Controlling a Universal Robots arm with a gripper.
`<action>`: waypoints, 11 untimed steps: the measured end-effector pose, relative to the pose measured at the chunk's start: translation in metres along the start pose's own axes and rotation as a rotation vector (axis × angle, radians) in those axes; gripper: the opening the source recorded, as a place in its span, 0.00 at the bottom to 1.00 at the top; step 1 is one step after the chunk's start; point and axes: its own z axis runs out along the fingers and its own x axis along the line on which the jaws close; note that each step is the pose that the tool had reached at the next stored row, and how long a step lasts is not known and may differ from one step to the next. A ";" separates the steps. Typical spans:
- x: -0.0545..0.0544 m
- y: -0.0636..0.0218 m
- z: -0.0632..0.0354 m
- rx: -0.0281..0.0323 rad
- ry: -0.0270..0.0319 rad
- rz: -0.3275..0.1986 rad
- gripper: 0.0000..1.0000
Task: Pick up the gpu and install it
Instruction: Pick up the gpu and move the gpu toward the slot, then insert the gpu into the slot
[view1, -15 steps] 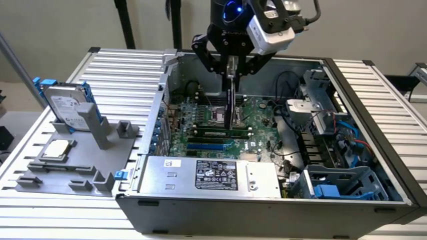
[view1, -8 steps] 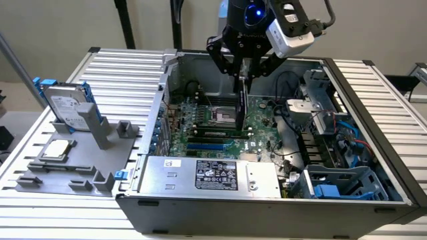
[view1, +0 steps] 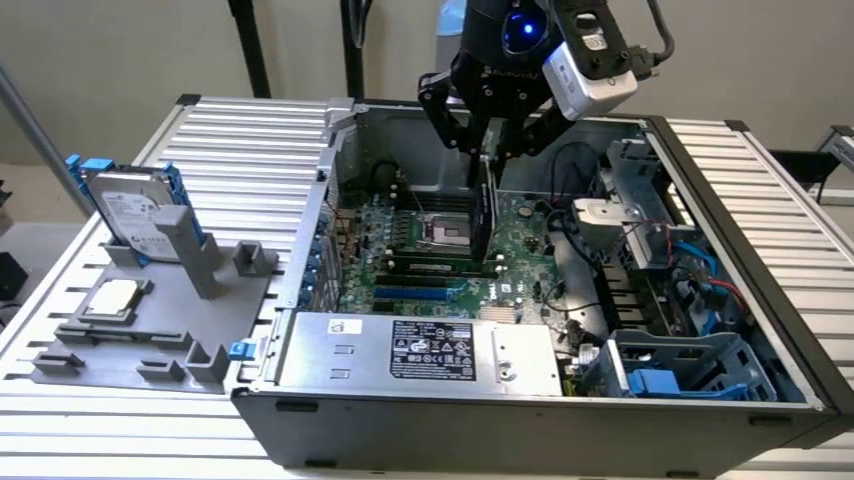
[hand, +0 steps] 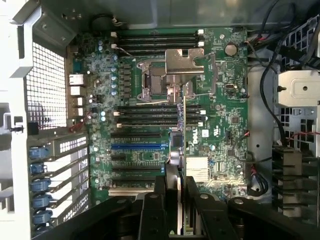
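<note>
**Gripper holds the gpu on its edge above the motherboard**

The gripper (view1: 491, 150) is closed on the gpu (view1: 485, 215) and grips the card at its upper edge. The card hangs vertical and looks thin and dark, because it is seen edge-on. It is inside the open computer case (view1: 747, 300), over the green motherboard (view1: 400, 265) and just beside the CPU socket (view1: 447, 228). I cannot tell if its lower edge touches the board.

In the wrist view the two fingers (hand: 160, 200) clamp the card between them. The card crosses the black slots (hand: 145, 115) of the board.

Outside the case, on the exterior view's left, a gray holder (view1: 147, 340) carries a hard drive (view1: 134, 210) with blue rails and a small CPU chip (view1: 114, 298).
</note>
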 end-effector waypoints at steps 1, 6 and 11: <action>-0.002 0.0001 0.0001 0.0001 0.0011 -0.004 0.27; -0.004 0.0002 0.0001 0.0007 0.0083 -0.013 0.27; -0.005 0.0002 0.0001 0.0007 0.0083 -0.013 0.27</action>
